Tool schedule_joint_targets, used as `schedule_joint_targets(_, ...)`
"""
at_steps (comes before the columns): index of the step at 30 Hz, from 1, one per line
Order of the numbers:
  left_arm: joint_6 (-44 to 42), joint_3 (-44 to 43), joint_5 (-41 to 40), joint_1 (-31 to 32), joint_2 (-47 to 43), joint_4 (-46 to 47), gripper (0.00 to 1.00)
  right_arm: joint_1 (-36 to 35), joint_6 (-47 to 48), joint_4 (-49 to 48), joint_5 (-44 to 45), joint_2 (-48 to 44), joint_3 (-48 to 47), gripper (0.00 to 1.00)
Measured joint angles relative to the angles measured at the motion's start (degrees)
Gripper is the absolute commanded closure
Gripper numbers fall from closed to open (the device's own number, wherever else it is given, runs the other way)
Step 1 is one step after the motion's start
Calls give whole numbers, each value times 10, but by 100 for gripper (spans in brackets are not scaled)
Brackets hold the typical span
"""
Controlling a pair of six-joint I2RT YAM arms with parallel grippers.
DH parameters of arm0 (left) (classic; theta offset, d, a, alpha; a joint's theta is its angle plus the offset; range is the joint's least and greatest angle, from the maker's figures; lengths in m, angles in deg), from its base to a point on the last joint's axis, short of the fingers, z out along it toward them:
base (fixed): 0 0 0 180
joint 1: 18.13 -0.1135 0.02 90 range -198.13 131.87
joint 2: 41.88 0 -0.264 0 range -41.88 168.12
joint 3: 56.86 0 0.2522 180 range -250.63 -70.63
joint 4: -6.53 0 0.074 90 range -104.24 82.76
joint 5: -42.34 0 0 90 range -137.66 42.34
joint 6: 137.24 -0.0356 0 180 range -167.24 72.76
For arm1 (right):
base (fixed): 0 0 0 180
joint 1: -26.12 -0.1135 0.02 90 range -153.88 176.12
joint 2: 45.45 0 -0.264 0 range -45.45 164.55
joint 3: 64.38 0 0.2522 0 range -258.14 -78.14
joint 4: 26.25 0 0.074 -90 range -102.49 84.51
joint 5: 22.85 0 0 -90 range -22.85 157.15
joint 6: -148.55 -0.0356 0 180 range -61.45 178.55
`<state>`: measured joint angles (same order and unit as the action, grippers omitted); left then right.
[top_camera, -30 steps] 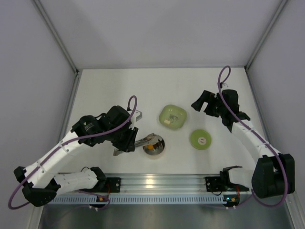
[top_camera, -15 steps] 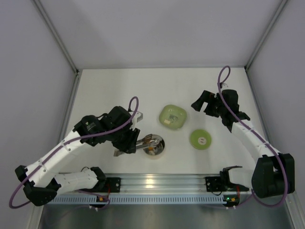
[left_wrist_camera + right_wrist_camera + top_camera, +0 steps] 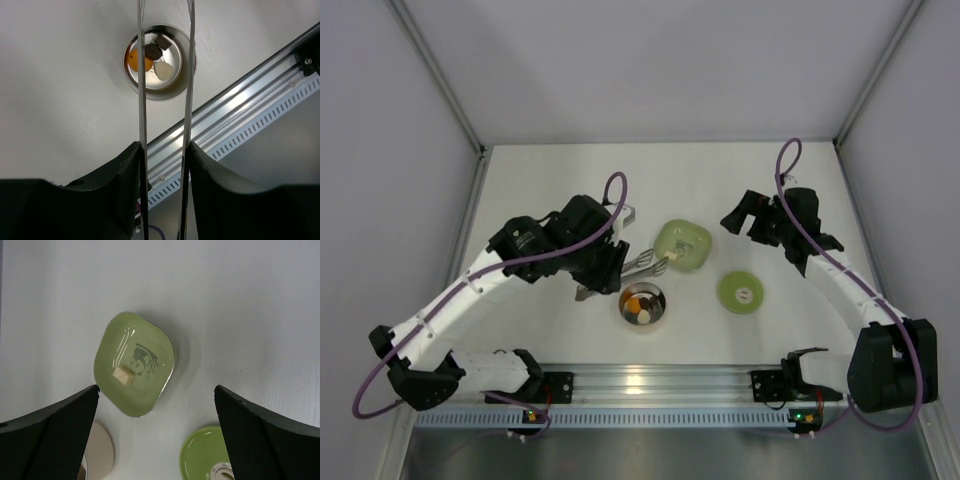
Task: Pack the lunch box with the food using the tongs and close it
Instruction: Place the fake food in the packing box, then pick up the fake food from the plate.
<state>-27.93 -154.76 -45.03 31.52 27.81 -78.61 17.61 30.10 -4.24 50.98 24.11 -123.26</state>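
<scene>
Holding the tongs (image 3: 142,100) in my left gripper (image 3: 165,152) — fingers pinched on their 2 arms, tips apart near the green dish (image 3: 682,245), which carries 1 whitish piece (image 3: 124,376). Lunch box (image 3: 643,303) sits nearer my bases with orange, dark and whitish food (image 3: 162,70) inside; lid (image 3: 742,292) lies apart. Right gripper (image 3: 742,213) gapes wide — holding nothing.

No words, brands or numbers can be read anywhere. One printed mark is a dark panda drawing (image 3: 141,360) on the pale green rounded-square glossy dish (image 3: 112,347), just ahead of the right gripper (image 3: 155,390). By its right finger, the flat round green lid (image 3: 202,452) has a white centre spot (image 3: 222,473) with specks too small to read.
</scene>
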Motion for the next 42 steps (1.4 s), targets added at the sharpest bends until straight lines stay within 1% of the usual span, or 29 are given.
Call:
schedule_joint_targets(5,-8,-42,-31,0,71,28,53,0,4,0,-1,0,0,4)
schedule_joint_targets(10,-17,-54,-55,0,152,61,55,0,4,0,-7,0,0,4)
schedule_joint_targets(17,-31,-81,-82,0,239,99,55,0,4,0,-18,0,0,4)
schedule_joint_targets(26,-42,-87,-97,0,289,123,55,0,5,0,-19,-1,0,4)
schedule_joint_targets(42,-49,-81,-90,0,296,133,53,0,9,0,-19,-2,0,4)
